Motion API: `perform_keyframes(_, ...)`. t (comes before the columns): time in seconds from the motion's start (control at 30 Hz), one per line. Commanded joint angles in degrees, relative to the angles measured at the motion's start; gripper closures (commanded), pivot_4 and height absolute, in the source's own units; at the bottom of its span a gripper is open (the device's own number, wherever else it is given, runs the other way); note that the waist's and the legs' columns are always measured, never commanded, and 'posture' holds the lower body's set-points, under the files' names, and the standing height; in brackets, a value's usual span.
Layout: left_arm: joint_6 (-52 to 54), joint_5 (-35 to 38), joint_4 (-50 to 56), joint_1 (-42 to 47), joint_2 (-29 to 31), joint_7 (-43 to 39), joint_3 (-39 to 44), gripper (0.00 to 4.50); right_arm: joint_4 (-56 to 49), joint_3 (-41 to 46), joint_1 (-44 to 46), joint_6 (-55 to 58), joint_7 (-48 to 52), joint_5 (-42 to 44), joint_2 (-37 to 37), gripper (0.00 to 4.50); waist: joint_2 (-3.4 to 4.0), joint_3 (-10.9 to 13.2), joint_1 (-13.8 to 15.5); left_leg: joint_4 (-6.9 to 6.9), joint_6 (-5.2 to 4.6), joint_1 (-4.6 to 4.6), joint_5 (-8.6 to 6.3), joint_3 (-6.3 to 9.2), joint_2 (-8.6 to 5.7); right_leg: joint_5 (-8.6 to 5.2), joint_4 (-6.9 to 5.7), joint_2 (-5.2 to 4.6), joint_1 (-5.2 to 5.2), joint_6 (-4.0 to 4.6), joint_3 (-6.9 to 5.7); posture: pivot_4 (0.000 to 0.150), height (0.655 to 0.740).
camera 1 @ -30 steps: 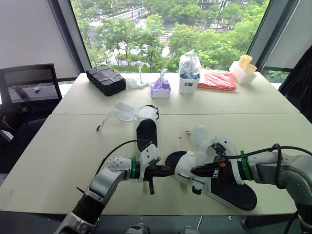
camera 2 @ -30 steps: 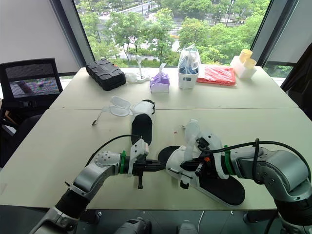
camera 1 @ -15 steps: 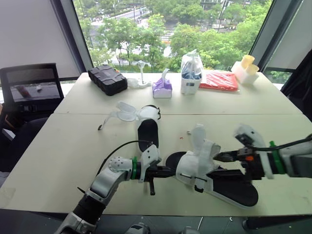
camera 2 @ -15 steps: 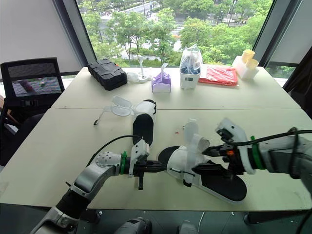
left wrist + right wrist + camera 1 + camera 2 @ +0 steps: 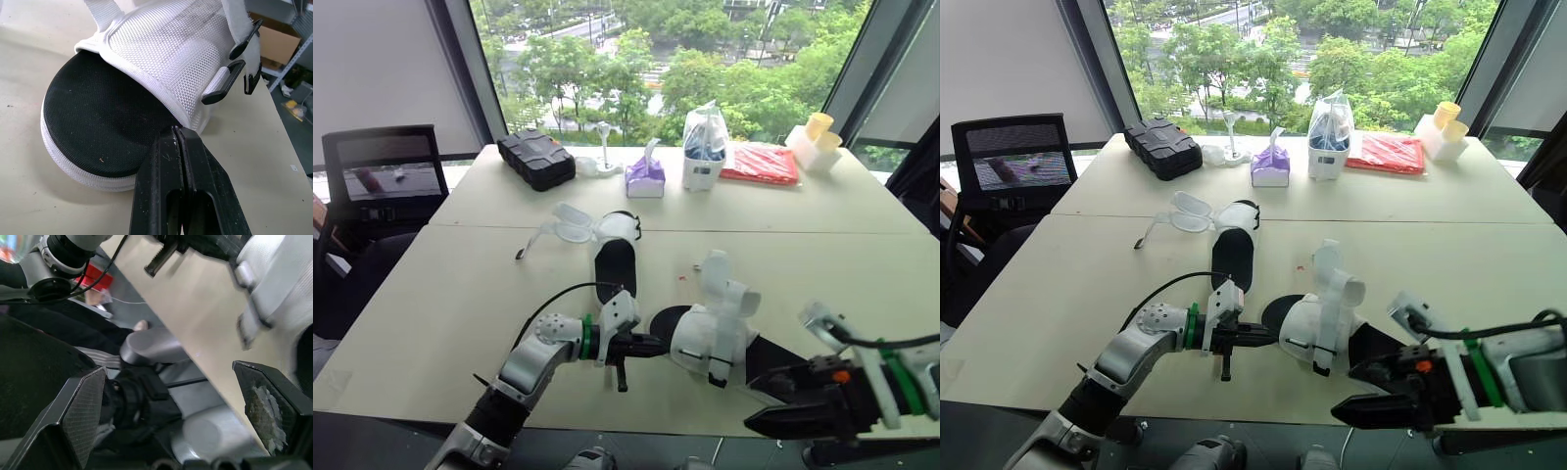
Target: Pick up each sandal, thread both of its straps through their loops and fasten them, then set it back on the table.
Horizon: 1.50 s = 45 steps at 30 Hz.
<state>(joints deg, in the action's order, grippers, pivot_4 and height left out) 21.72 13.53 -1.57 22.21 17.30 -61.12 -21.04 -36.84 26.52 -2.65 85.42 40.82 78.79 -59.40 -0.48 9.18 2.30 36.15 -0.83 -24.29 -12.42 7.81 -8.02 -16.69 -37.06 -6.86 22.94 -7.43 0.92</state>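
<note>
Near the front edge of the beige worktop (image 5: 460, 294) sits the white-mesh sandal with the black sole (image 5: 705, 338), one strap sticking up and undone, the other through its loop. Looks like the left end effector (image 5: 178, 131) is pinched closed on the mesh hem by the toe, while the right end effector (image 5: 1347, 392) hangs spread wide off the heel end, holding nothing. My guess is it's light, floppy up top and stiff in the sole, so I'd grab the strap webbing, not the mesh. The second matching sandal (image 5: 612, 259) lies just behind. The black ridged case (image 5: 530, 159) and purple tissue pack (image 5: 646, 178) are well out of the way.
</note>
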Motion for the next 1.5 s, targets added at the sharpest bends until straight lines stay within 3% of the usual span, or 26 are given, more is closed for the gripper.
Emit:
perform_keyframes(0.03, 0.46, -0.55, -0.88, -0.44, 0.32, -0.68, -1.73, 4.5, -0.06, -4.64, 0.22, -3.99, -4.36, -3.08, 2.38, 0.03, 0.01, 0.0, -0.02, 0.02, 0.0, 0.0, 0.0, -0.01, 0.0, 0.0, 0.0, 0.0, -0.01, 0.0, 0.0, 0.15, 0.74)
perform_keyframes(0.43, 0.76, -0.46, 0.5, -1.14, 0.92, -0.38, -1.83, 4.5, 2.61, -14.06, 3.14, -10.96, -9.52, -10.0, 6.97, 0.03, 0.01, -0.01, -0.05, 0.02, 0.0, 0.01, 0.0, 0.0, 0.0, 0.0, 0.0, 0.03, -0.02, 0.0, -0.01, 0.15, 0.74)
perform_keyframes(1.17, 1.18, -0.09, 0.88, -1.34, 1.15, 0.26, -1.67, 4.5, 5.76, -14.91, 7.51, -13.27, -8.12, -11.2, 7.59, 0.03, 0.01, -0.01, -0.03, 0.02, 0.0, 0.03, 0.0, 0.01, 0.0, 0.0, 0.01, 0.04, -0.04, 0.0, -0.01, 0.15, 0.74)
perform_keyframes(1.3, -0.21, -0.59, -0.28, -0.31, 1.27, 0.31, -1.27, 4.5, 6.07, -15.69, 7.88, -12.71, -7.5, -11.43, 7.24, 1.79, 0.01, -0.01, 0.02, 0.02, 0.0, 0.03, 0.0, 0.01, 0.0, 0.0, 0.0, 0.04, -0.04, 0.0, -0.01, 0.15, 0.74)
perform_keyframes(1.47, -0.87, -0.11, -1.99, 1.12, 1.73, 0.23, 0.16, 4.5, 6.35, -16.42, 8.62, -12.33, -7.55, -11.47, 7.51, 4.46, 0.01, 0.0, -0.02, 0.02, 0.0, 0.03, 0.0, 0.01, 0.0, 0.0, 0.01, 0.03, -0.03, 0.0, -0.01, 0.15, 0.74)
perform_keyframes(1.5, -1.13, -0.06, -2.31, 1.35, 1.95, 0.19, 0.47, 4.5, 6.37, -16.67, 8.79, -12.26, -7.51, -11.59, 7.5, 4.49, 0.01, -0.01, -0.05, 0.02, 0.0, 0.03, 0.0, 0.01, 0.0, 0.0, 0.0, 0.03, -0.03, 0.0, -0.01, 0.15, 0.74)
